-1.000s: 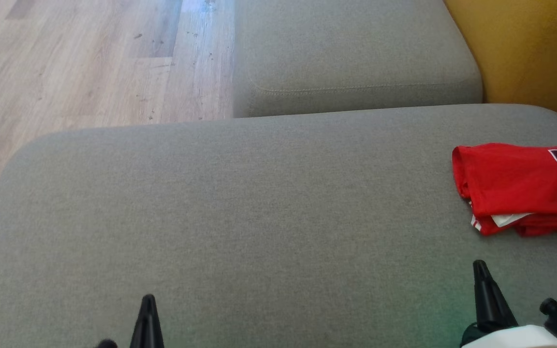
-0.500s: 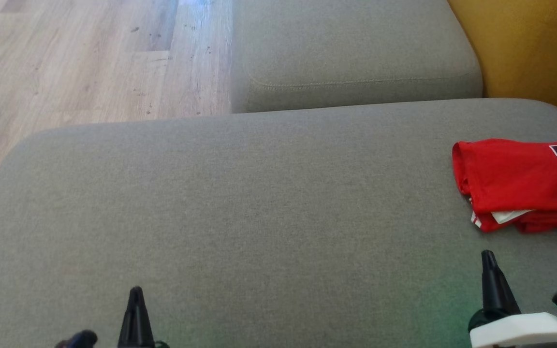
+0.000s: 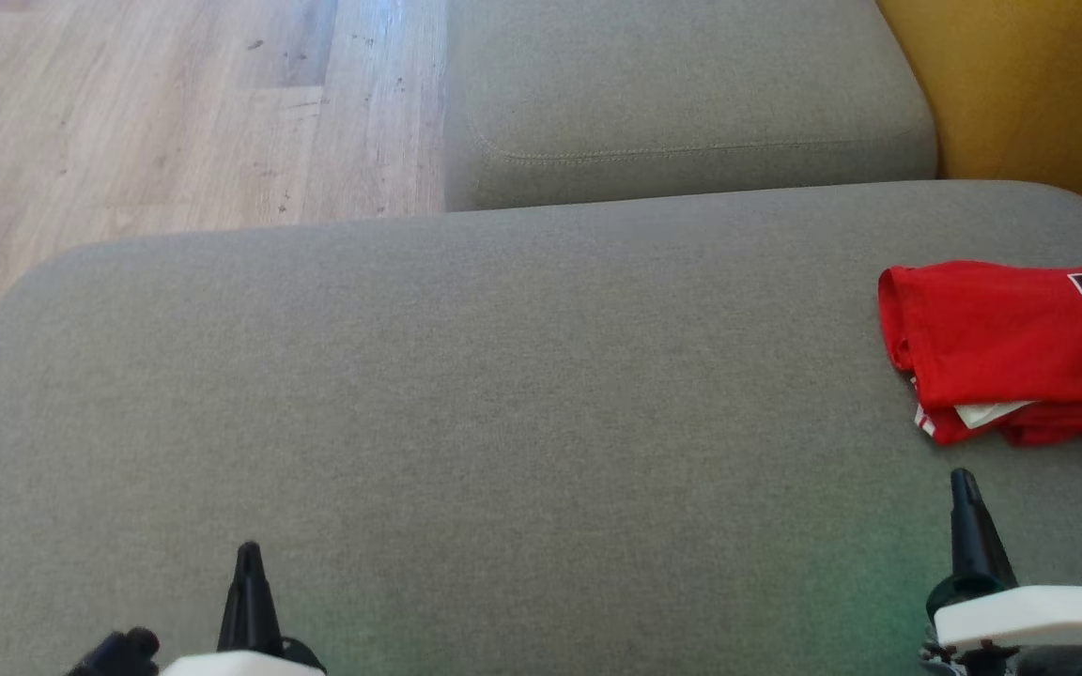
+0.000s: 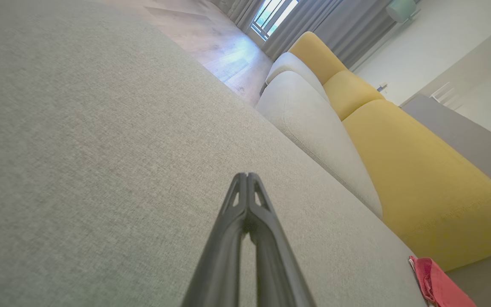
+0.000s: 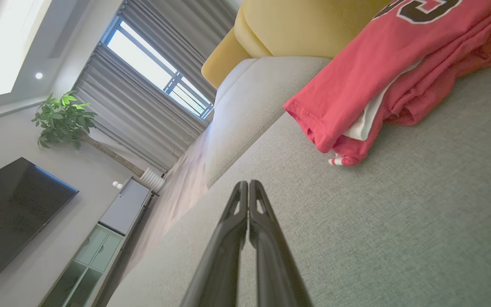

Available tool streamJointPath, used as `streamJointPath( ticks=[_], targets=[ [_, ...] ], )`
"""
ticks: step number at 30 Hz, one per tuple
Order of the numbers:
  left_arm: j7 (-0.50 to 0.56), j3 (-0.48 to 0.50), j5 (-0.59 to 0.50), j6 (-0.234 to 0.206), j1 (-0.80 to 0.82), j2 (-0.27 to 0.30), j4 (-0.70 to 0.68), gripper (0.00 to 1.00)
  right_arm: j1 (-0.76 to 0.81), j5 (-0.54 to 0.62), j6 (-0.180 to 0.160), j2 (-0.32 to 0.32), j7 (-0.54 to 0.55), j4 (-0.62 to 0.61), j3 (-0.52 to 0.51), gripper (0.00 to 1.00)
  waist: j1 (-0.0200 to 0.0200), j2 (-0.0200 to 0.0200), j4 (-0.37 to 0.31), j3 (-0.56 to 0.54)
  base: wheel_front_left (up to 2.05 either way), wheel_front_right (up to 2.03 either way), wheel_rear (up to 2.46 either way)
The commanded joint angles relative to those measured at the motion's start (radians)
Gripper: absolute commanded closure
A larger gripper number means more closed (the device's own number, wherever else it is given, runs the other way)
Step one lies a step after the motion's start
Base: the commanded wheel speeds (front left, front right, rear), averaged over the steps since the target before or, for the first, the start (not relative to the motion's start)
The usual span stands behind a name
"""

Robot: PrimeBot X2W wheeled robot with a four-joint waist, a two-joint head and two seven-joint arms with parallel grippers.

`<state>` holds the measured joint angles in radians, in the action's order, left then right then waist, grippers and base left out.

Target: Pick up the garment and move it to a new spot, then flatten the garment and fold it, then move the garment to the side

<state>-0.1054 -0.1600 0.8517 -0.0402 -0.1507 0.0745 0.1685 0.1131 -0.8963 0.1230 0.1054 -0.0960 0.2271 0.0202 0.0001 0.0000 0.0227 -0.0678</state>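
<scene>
Garment (image 3: 1001, 347): red jersey with dark numerals, lying in folded layers at the right end of the seat (image 3: 503, 394), near the yellow backrest (image 3: 1020, 84). The head view's right edge cuts it off.
Fold condition: a white inner layer pokes out at the near-left corner, so the layers are not quite flush.
Right gripper (image 3: 964, 477): fingers pressed together, holding nothing; just near of the garment and apart from it.
Left gripper (image 3: 248, 549): likewise closed and empty, over bare seat at near left, well apart from the garment.
Step, judged: the garment is folded and set aside, so the task looks at or close to its end.
Method advised: keep both grippers off the cloth and route any move away from the fold. If tidying, nip only the protruding edge.
Views compared: the right wrist view shows the stacked layers edge-on, plus a TV (image 5: 11, 213), plant (image 5: 62, 117) and window (image 5: 151, 72). The head view gives the seat's whole layout and the floor (image 3: 128, 122).
</scene>
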Motion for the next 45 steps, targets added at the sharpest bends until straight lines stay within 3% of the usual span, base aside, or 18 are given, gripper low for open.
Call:
streamJointPath(
  ticks=[1,45],
  targets=[
    [0.003,0.029,0.023,0.008,0.06,0.01,-0.025,1.0,-0.051,-0.022,0.004,0.002,0.004,-0.029,0.0,1.0,-0.0001,0.0,0.0,0.001,0.0,0.0,0.0],
    [0.128,0.168,0.554,0.12,0.194,0.008,0.044,1.0,-0.167,-0.513,0.007,-0.024,0.131,0.002,-0.074,1.0,-0.0001,0.0,-0.016,0.049,0.0,0.0,0.0]
  ],
)
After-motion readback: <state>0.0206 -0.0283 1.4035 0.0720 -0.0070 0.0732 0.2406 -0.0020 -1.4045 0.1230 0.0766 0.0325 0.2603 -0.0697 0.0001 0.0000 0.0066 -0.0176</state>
